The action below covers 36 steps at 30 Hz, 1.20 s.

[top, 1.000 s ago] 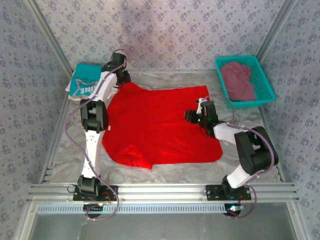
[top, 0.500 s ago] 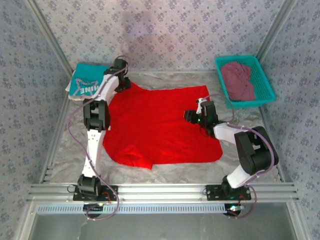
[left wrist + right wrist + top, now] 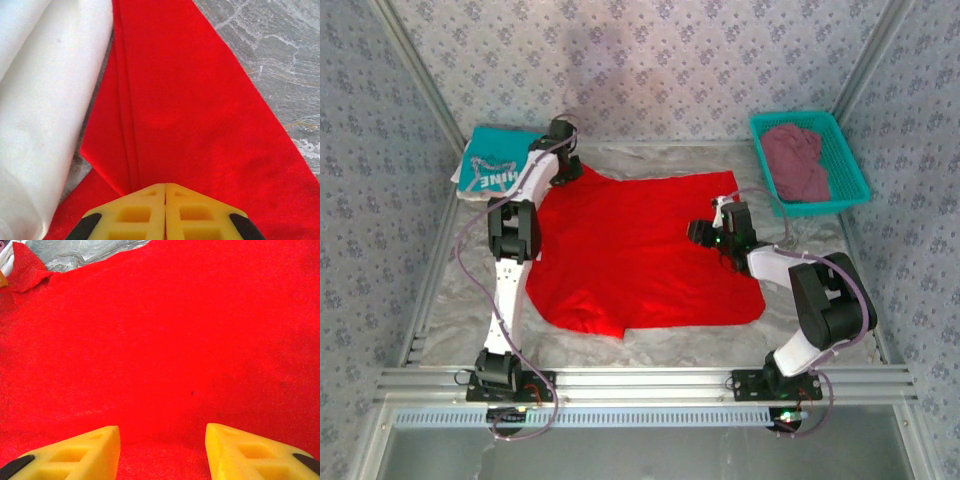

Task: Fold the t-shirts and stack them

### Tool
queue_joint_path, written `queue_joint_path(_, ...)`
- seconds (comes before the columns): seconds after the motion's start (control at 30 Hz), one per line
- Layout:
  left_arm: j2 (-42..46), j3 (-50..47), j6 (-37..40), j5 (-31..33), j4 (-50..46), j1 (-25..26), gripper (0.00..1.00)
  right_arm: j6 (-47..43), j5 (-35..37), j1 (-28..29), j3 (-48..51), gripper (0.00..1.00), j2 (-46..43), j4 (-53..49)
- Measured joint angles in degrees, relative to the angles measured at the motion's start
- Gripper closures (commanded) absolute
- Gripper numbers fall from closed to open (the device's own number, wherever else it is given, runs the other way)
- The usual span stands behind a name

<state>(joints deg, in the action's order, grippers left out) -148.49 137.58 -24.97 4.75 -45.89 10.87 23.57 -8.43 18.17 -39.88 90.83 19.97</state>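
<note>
Red t-shirt (image 3: 640, 255) pinched by left tool (image 3: 165, 189) beside white t-shirt (image 3: 45, 110); right tool (image 3: 162, 429) parted, empty

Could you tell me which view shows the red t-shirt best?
Top external: the red t-shirt shows whole, spread flat. Left wrist gives a creased corner at the left gripper; right wrist, plain cloth under the right gripper.

Matt red cloth t-shirt (image 3: 640, 250) on a glossy marbled table (image 3: 660, 158).
</note>
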Motion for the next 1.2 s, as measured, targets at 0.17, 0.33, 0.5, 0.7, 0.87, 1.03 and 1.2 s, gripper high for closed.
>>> queue_joint_path(0.17, -0.02, 0.13, 0.00, -0.22, 0.00, 0.00, 1.00, 0.02, 0.00, 0.00, 0.00, 0.49, 0.00, 0.00)
queue_joint_path(0.33, -0.02, 0.81, 0.00, -0.22, 0.44, 0.00, 1.00, 0.02, -0.02, 0.00, 0.00, 0.49, 0.00, 0.00)
queue_joint_path(0.5, -0.04, 4.02, 0.00, -0.22, 1.16, 0.09, 1.00, 0.02, 0.00, 0.00, 0.00, 0.49, 0.00, 0.00)
queue_joint_path(0.7, -2.12, 11.08, -0.22, -0.50, 2.01, 0.50, 1.00, 0.04, -0.02, 0.00, 0.00, 0.49, 0.00, 0.00)
queue_joint_path(0.87, -4.00, 14.78, -1.36, -0.33, 1.68, 0.96, 0.73, 0.02, 0.00, 0.00, 0.00, 0.49, 0.00, 0.00)
queue_joint_path(1.03, -4.00, 11.32, -2.45, -0.11, 0.90, 0.74, 0.59, 0.04, -0.02, 0.00, 0.00, 0.49, 0.00, 0.00)
queue_joint_path(1.2, -4.00, 7.13, -3.02, 0.94, -0.59, 0.07, 0.52, 0.13, -0.09, 0.00, 0.00, 0.49, 0.00, 0.02)
